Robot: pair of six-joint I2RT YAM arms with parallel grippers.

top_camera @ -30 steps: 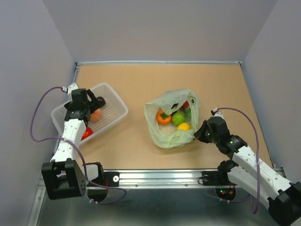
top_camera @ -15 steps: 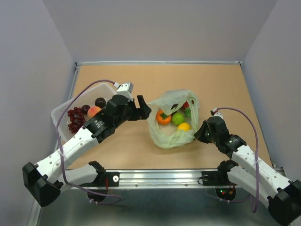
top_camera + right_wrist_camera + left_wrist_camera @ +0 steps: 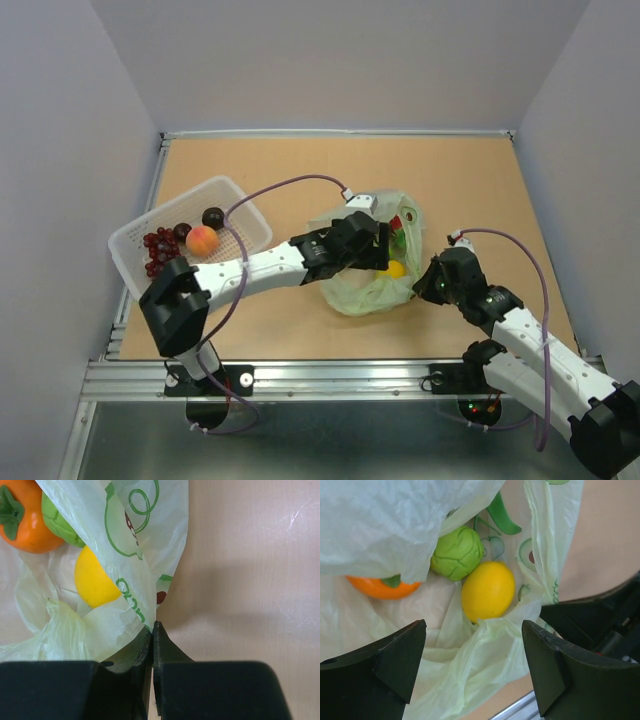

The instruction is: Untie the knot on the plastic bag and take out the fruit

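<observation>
far left, the white basket (image 3: 170, 207) sits on the desk (image 3: 290, 170) with a peach (image 3: 202, 240), a red grape bunch (image 3: 157, 252) and two dark plums (image 3: 213, 216) in it.

moving right, my left claw (image 3: 472, 635) hangs over the mouth of the plastic bag (image 3: 350, 294). its jaws are spread wide and hold nothing. through its camera i look down on the orange (image 3: 375, 587), half under a fold of film. next come the lime (image 3: 456, 553) and the lemon (image 3: 488, 591), which lies just beside the lime and roughly in line with the gap between the jaws. i can make out no knot and the mouth lies open, so i judge the untying done and the emptying in hand.

at the bag's right edge my right claw (image 3: 152, 630) is pressed together on a pinch of the film, holding that rim low by the desk.

as i judge it, the fruit are light, hard and smooth, so a glancing pinch could send one rolling. i'd take the lemon square across its short waist. the bag is thin, soft and slippery, and a loose fold lies right in front of the lemon. the fingers must go down clear of that film, or the bag comes up with the fruit.
</observation>
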